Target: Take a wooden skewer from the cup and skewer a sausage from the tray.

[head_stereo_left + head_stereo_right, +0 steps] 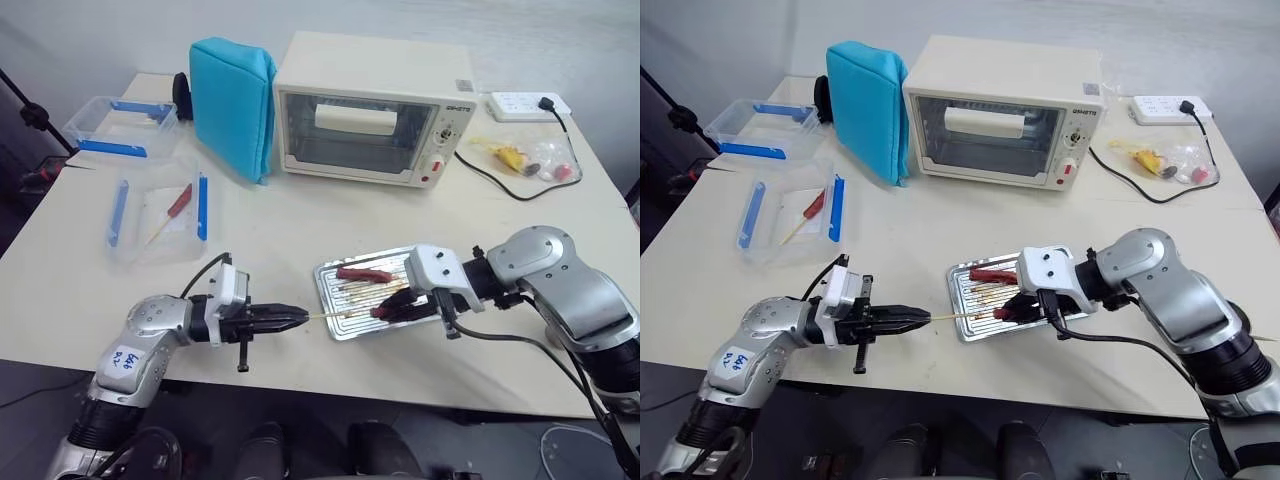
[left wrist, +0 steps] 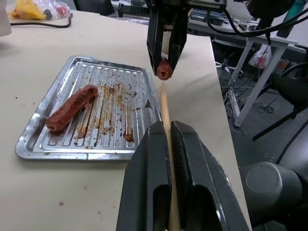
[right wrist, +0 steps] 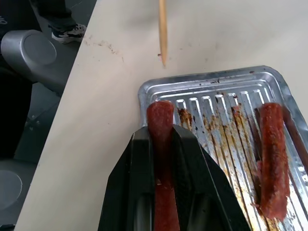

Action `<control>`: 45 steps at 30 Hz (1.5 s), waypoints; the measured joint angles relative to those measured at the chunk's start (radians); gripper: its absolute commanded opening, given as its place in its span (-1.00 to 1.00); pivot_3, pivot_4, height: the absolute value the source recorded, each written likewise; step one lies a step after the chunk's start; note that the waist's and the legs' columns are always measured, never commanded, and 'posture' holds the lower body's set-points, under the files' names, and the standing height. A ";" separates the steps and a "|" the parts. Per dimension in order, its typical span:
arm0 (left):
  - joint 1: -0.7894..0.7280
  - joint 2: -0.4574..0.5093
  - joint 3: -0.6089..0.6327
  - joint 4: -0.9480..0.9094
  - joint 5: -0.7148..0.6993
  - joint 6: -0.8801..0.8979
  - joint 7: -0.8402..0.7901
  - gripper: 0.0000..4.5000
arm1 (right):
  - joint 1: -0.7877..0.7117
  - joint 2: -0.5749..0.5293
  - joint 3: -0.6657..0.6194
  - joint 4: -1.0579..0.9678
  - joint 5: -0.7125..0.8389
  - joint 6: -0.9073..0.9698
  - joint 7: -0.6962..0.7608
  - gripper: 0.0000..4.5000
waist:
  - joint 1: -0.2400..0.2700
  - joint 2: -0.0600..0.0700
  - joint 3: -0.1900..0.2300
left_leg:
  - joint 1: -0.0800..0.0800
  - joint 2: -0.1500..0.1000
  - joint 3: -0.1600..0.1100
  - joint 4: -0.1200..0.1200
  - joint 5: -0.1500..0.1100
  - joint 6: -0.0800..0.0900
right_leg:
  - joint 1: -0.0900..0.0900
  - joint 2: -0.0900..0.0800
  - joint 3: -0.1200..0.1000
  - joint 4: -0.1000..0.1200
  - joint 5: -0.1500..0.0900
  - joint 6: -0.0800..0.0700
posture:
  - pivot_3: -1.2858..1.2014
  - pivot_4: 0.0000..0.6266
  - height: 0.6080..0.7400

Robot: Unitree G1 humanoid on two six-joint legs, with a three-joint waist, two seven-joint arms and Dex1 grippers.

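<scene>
My left gripper is shut on the wooden skewer, which points level toward the tray. My right gripper is shut on the sausage, a red one, and holds it just above the tray's near edge. In the left wrist view the skewer runs out between the fingers, and its tip stops a small gap short of the sausage's end. The right wrist view shows the sausage between the fingers, with the skewer tip beyond the tray rim. The cup is out of view.
A darker sausage lies on the tray. Behind stand a toaster oven, a blue padded bag and two clear boxes. A power strip and a small bag of items lie at the back right. The table's front edge is close below both grippers.
</scene>
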 measured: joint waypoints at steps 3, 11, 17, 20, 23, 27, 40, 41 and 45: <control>-0.003 -0.013 -0.009 0.015 0.008 -0.002 0.000 -1.00 | -0.008 0.000 0.003 -0.009 0.000 0.021 -0.010 -0.89 | 0.000 0.000 0.000 | 0.000 0.000 0.000 0.000 0.000 0.000 | 0.000 0.000 0.000 0.000 0.000 0.000 | 0.03 -0.52 1.00; -0.021 -0.039 -0.022 0.035 0.026 -0.012 0.000 -1.00 | -0.018 0.018 0.016 -0.024 0.003 0.052 -0.029 -0.89 | 0.000 0.000 0.000 | 0.000 0.000 0.000 0.000 0.000 0.000 | 0.000 0.000 0.000 0.001 0.000 0.000 | 0.03 -0.52 1.00; -0.039 -0.063 -0.031 0.038 0.038 -0.012 0.008 -1.00 | -0.020 0.030 0.022 -0.025 0.003 0.062 -0.030 -0.89 | 0.000 0.000 0.000 | 0.000 0.000 0.000 0.000 0.000 0.000 | 0.000 0.000 0.000 0.003 0.000 0.000 | 0.03 -0.52 1.00; -0.043 -0.071 -0.038 0.040 0.042 -0.012 0.006 -1.00 | -0.020 0.031 0.032 -0.025 0.001 0.063 -0.030 -0.89 | -0.001 0.000 0.000 | 0.000 0.000 0.000 0.000 0.000 0.000 | 0.000 0.000 0.000 0.003 0.000 0.000 | 0.03 -0.52 1.00; -0.043 -0.072 -0.038 0.040 0.042 -0.012 0.005 -1.00 | -0.021 0.031 0.035 -0.024 -0.001 0.063 -0.030 -0.89 | 0.000 0.000 0.000 | 0.000 0.000 0.000 0.000 0.000 0.000 | 0.000 0.000 0.000 0.003 0.000 0.000 | 0.03 -0.52 1.00; -0.043 -0.066 -0.037 0.041 0.041 -0.011 -0.001 -1.00 | -0.021 0.029 0.037 -0.017 -0.001 0.054 -0.026 -0.89 | 0.000 0.000 0.000 | 0.000 0.000 0.000 0.001 0.000 0.000 | 0.000 0.000 0.000 0.003 0.000 0.000 | 0.03 -0.52 1.00; -0.033 -0.023 -0.021 0.041 0.032 0.022 -0.036 -1.00 | -0.018 -0.003 0.026 0.046 -0.015 0.014 -0.023 -0.89 | 0.000 0.000 0.000 | 0.000 0.000 0.000 0.001 0.000 0.000 | 0.000 0.000 0.000 0.003 0.000 0.000 | 0.03 -0.52 1.00; -0.033 -0.028 -0.021 0.041 0.032 0.022 -0.035 -1.00 | -0.018 -0.003 0.026 0.046 -0.014 0.014 -0.023 -0.89 | 0.000 0.000 0.000 | 0.000 0.000 0.000 0.001 0.000 0.000 | 0.000 0.000 0.000 0.003 0.000 0.000 | 0.03 -0.52 1.00; -0.034 -0.048 -0.026 0.041 0.035 0.020 -0.029 -1.00 | -0.018 0.001 0.026 0.039 -0.014 0.015 -0.023 -0.89 | 0.000 0.000 0.000 | 0.000 0.000 0.000 0.001 0.000 0.000 | 0.000 0.000 0.000 0.003 0.000 0.000 | 0.03 -0.52 1.00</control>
